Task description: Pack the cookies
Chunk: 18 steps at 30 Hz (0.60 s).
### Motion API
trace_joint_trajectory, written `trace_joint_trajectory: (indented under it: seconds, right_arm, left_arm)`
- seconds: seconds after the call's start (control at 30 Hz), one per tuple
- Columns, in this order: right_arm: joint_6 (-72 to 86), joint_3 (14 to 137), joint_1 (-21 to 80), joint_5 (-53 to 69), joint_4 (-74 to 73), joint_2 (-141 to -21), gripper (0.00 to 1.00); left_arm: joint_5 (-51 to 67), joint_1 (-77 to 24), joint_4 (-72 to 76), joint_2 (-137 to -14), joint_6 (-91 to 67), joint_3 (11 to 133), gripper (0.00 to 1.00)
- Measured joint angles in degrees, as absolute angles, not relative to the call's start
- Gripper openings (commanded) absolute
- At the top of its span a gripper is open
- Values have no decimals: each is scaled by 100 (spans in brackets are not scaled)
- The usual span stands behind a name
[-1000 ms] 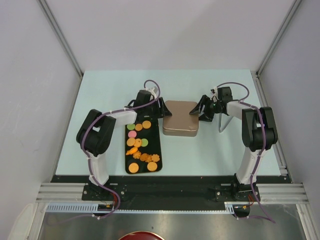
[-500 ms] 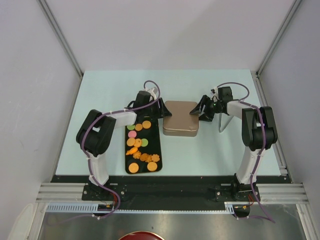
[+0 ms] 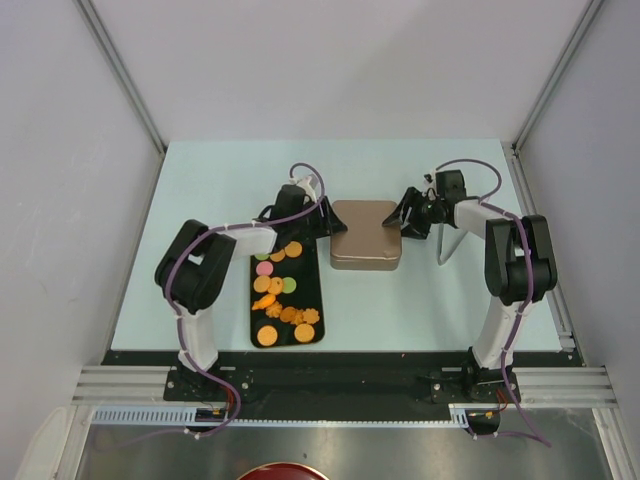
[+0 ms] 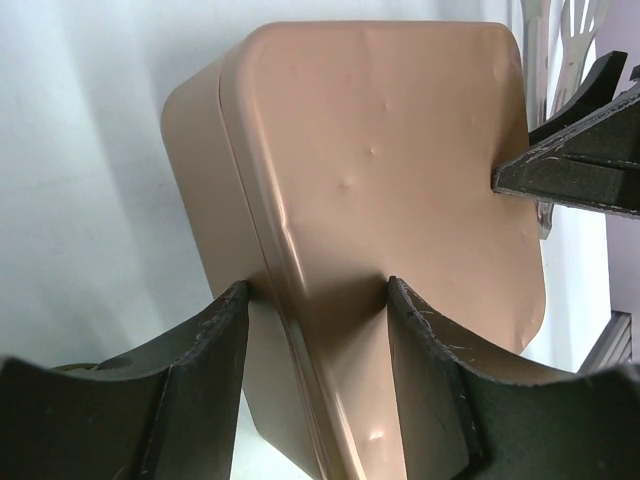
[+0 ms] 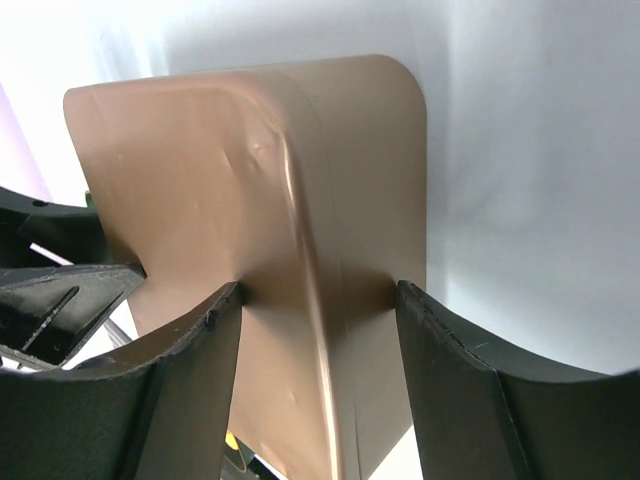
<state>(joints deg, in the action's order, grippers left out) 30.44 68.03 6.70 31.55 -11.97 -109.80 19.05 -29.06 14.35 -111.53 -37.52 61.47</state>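
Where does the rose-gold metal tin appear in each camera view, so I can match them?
Top external: the rose-gold rounded metal tin sits mid-table, between the left gripper and the right gripper.
Left wrist: it fills the centre, between that camera's own fingers.
Right wrist: centre-left, between its own fingers.
Shared landmark: the opposite gripper's dark fingertips at the tin's far end.

- Cookies [image 3: 267, 336]: small flat pieces, mostly round orange discs, with a few green, pink and irregular orange ones.
- Position: lying flat, loosely scattered along the black tray [image 3: 312, 290].
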Motion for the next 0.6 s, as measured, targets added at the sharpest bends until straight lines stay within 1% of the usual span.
trace_joint_trajectory:
  seconds: [0.07,0.23,0.33,0.37,0.4,0.43,0.47,0.57,0.6]
  right_arm:
    - [3035,6842,668,3111,-1223,-10982,28]
    - [2995,7129,609,3048,-1315,-11159,39]
    - [2995,7363,537,3020,-1345,-11310,48]
    - [2995,7419,521,3009,-1347,-11347,50]
    - [2998,7450,513,2995,-1352,-11360,54]
    - [2998,7463,513,2980,-1361,-11365,55]
    - [2998,7467,513,2976,-1367,-11365,57]
    - [2998,7472,513,2971,-1376,-11358,61]
    - [2998,7472,515,2969,-1374,-11356,63]
  left_arm:
    - [1883,-2919,1476,-11177,-3771,6171,0]
    - [1911,-2923,1363,-11382,-3824,6501,0]
    - [1925,-2923,1103,-11493,-3844,6862,13]
    - [1927,-2923,1013,-11522,-3844,6952,21]
    - [1925,-2923,923,-11531,-3835,7011,26]
    - [1925,-2923,849,-11528,-3817,7041,31]
    - [1922,-2923,794,-11518,-3793,7063,40]
    - [1927,-2923,674,-11459,-3712,7072,51]
    - [1931,-2923,624,-11432,-3695,7072,54]
